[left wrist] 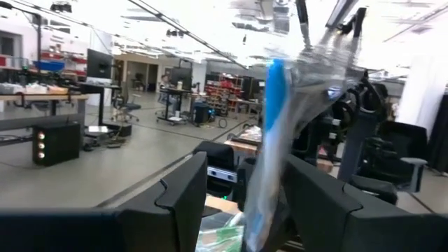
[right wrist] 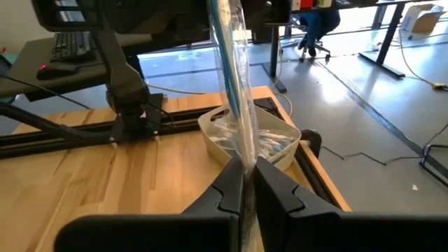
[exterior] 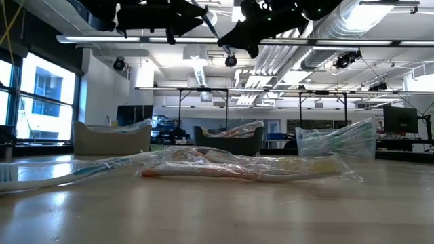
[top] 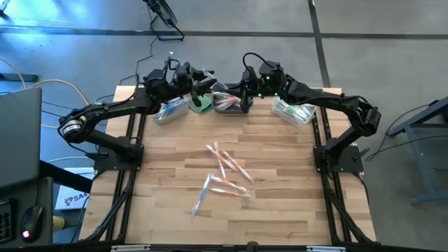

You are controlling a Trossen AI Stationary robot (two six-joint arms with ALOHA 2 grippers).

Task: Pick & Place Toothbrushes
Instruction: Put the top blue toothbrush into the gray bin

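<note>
Both arms up at far edge of table, grippers near each other over the middle bin. R gripper: fingers pressed together, pinching a wrapped toothbrush at one end; its long axis runs straight out from the fingertips, blue stripe inside clear sleeve. L gripper: fingers part open, same kind of wrapped blue brush standing in the gap between them, long axis running across the fingers, no pad seen touching it. Judgement: prob. one brush, a handover between arms, R has it, L in place to take it; can't confirm from overhead since the brush is too thin to make out there. Key relation: brush lies between L's open fingers, crossing them, so L needs only to close; R would then let go. Bins: left bin w/ pale sticks, right bin likewise filled, green cloth just beside middle bin. Loose toothbrushes in wrappers scattered mid-table, well apart from both grippers; several left to move. Risk: slippery sleeve could slide when L closes.
</note>
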